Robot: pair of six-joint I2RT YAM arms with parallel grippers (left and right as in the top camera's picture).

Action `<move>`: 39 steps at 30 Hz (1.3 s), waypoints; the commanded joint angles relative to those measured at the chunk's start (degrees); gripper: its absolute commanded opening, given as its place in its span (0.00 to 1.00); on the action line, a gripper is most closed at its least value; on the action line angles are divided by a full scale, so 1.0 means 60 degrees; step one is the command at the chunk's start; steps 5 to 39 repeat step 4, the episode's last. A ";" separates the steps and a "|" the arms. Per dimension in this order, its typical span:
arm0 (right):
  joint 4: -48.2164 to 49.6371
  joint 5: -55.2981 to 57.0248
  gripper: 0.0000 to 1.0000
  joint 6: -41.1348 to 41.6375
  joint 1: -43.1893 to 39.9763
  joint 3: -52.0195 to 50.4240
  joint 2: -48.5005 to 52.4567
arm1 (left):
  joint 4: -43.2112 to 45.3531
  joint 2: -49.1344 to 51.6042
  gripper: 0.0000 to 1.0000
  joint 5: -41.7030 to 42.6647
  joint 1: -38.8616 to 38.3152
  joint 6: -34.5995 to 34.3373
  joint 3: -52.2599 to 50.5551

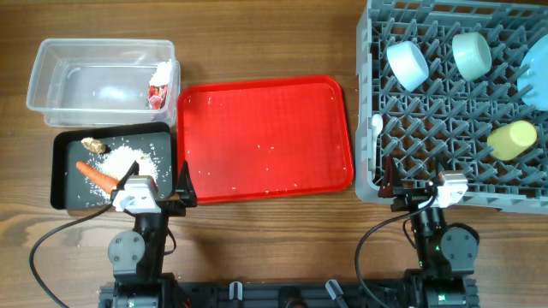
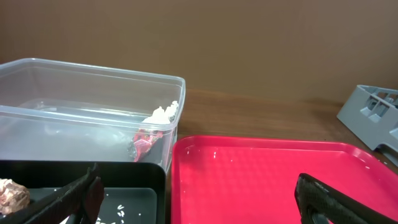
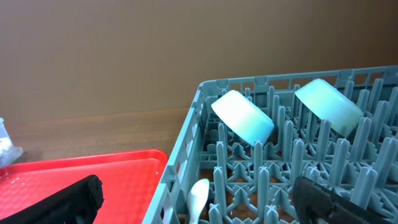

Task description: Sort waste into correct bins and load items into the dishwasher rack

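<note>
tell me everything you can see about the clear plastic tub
The clear plastic tub is rectangular and see-through, with rounded corners and a lipped rim, standing upright and uncovered at the far left of the table. A crinkled red-and-white wrapper lies inside against its right end wall. The black tray sits just in front of it; the red tray lies near its right end.

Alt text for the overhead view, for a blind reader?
Grey rack at right holds two cups, plate, yellow cup and spoon. A red tray sits centre; at left, a wrapper in the tub, carrot and rice in the black tray.
</note>
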 commanded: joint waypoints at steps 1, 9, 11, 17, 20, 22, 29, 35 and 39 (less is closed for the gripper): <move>0.0033 -0.0149 1.00 0.0095 0.0036 -0.0011 -0.0113 | -0.0040 -0.0095 1.00 0.0186 -0.0044 0.0080 -0.0047; 0.0033 -0.0149 1.00 0.0098 0.0036 -0.0011 -0.0113 | -0.0040 -0.0095 1.00 0.0186 -0.0044 0.0080 -0.0047; 0.0033 -0.0149 1.00 0.0098 0.0036 -0.0011 -0.0113 | -0.0040 -0.0095 1.00 0.0186 -0.0044 0.0080 -0.0047; 0.0033 -0.0149 1.00 0.0098 0.0036 -0.0011 -0.0113 | -0.0040 -0.0095 1.00 0.0186 -0.0044 0.0080 -0.0047; 0.0033 -0.0149 1.00 0.0098 0.0036 -0.0011 -0.0113 | -0.0040 -0.0095 1.00 0.0186 -0.0044 0.0080 -0.0047; 0.0033 -0.0149 1.00 0.0098 0.0036 -0.0011 -0.0113 | -0.0040 -0.0095 1.00 0.0186 -0.0044 0.0080 -0.0047; 0.0033 -0.0149 1.00 0.0098 0.0036 -0.0011 -0.0113 | -0.0040 -0.0095 1.00 0.0186 -0.0044 0.0080 -0.0047; 0.0033 -0.0149 1.00 0.0098 0.0036 -0.0011 -0.0113 | -0.0040 -0.0095 1.00 0.0186 -0.0044 0.0080 -0.0047; 0.0033 -0.0149 1.00 0.0098 0.0036 -0.0011 -0.0113 | -0.0040 -0.0095 1.00 0.0186 -0.0044 0.0080 -0.0047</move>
